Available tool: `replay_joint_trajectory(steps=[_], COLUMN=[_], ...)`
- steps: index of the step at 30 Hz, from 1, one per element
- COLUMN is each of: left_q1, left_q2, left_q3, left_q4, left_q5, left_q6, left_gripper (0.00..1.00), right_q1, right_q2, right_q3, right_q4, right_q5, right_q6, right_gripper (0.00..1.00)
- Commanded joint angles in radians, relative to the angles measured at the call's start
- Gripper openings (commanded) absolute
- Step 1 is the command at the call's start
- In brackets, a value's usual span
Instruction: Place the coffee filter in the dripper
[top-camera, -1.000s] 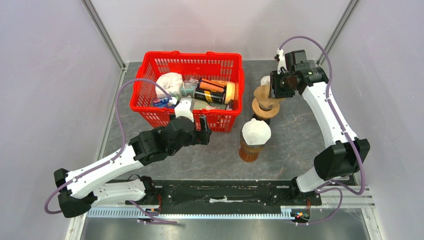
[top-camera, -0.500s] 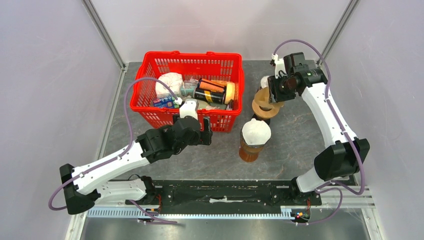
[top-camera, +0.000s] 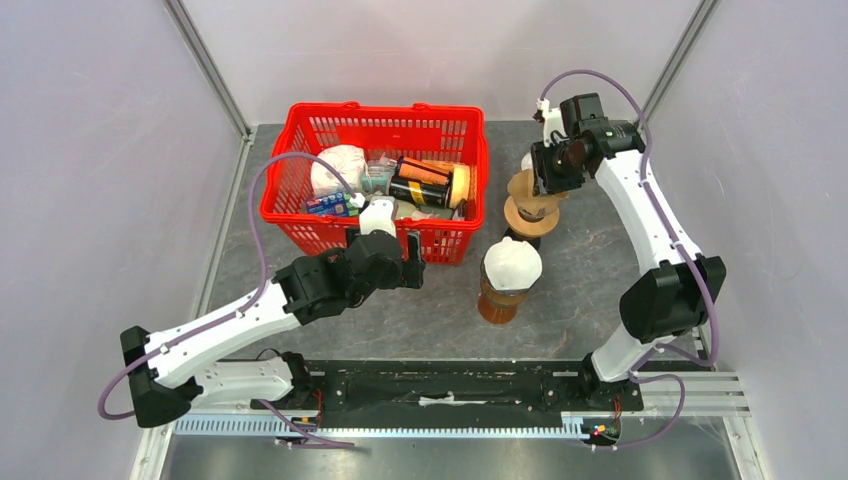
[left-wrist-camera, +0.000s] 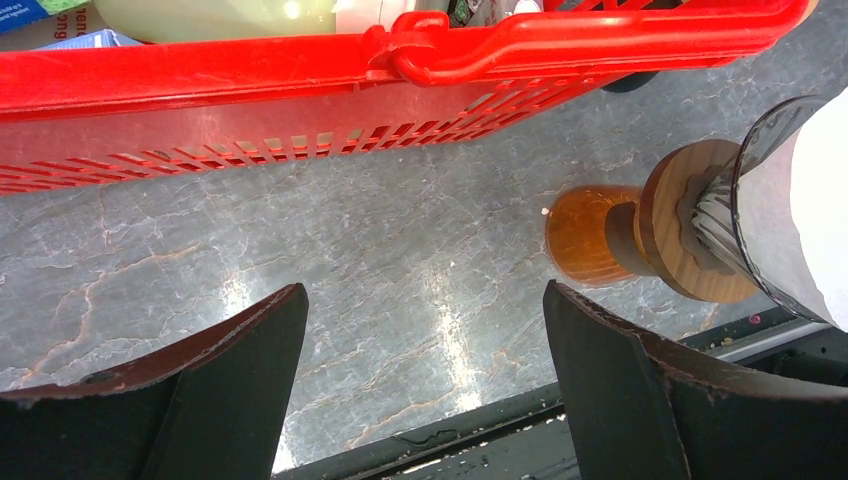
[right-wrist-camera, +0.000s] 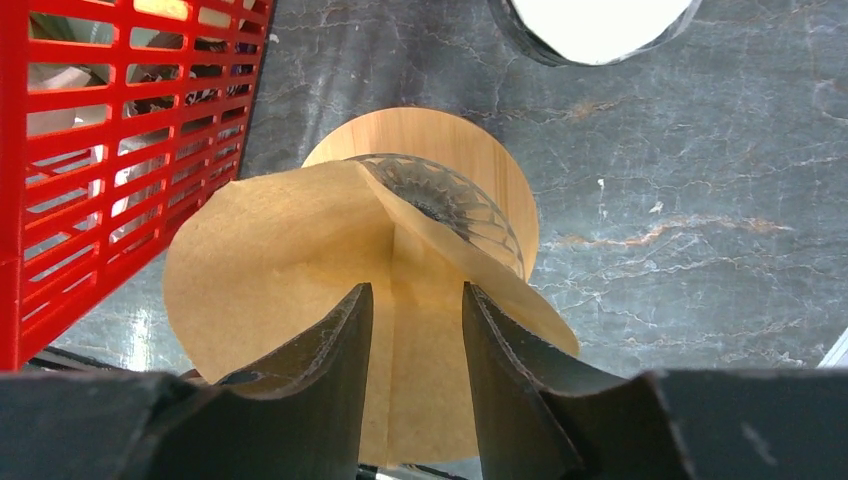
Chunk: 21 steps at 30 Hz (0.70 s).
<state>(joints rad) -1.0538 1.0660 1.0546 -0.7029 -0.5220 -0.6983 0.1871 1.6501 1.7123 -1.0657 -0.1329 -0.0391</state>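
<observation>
Grey marbled table (top-camera: 590, 270) bearing red basket (top-camera: 310, 235), amber carafe (top-camera: 497, 303) and dark-based dripper (top-camera: 527, 215)

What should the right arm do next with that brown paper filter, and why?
Probably ease the right gripper down, nudging the paper filter toward the bare glass. The filter sits askew, leaving part of the ribbed glass dripper uncovered, so it looks unseated.

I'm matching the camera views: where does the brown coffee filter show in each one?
Top external: the coffee filter sits right of centre, just right of the red basket.
Left wrist: not in it.
Right wrist: lower left of centre, large.
Shared landmark: the red basket, in all three.
</observation>
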Motion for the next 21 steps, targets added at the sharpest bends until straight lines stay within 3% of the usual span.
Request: replay_joint_trajectory(steps=[1, 21], left_q1=[0.000, 0.002], left_q2=[-0.039, -0.104], left_q3=[0.000, -0.057], left_q4=[0.013, 0.011], left_q5=[-0.039, -0.058], left_q6=[0.020, 0.022], left_gripper=[0.94, 0.94], right_q1=[0.024, 0.036], right_q2=[0.034, 0.159], right_q3=[0.044, 0.100], right_q4=[-0.017, -0.082], right_q5=[-0.025, 0.056], right_q6=[-0.030, -0.016], right_gripper=[0.44, 0.33])
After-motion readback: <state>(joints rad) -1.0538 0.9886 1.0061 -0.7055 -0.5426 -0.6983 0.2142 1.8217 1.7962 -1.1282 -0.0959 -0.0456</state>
